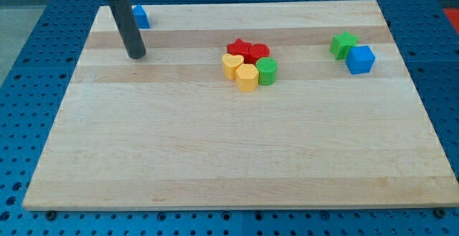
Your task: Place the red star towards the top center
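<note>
— Where was the red star (239, 48) found?

— At the far middle of the surface (215, 157), clustered with a red block (258, 51), two yellow blocks (231, 66) (247, 77) and a green cylinder (267, 71).

— And my tip (135, 54)?

— Seen far left, well apart, beside a blue block (140, 16). No jaws were fitted.

— Elsewhere?

— A green star (343, 44) and blue cube (360, 59) were seen touching, far right.

Red star (239, 48) lies flat, a little right of the table's middle and toward the far side, at the far-left of a tight cluster, touching its neighbours.
</note>
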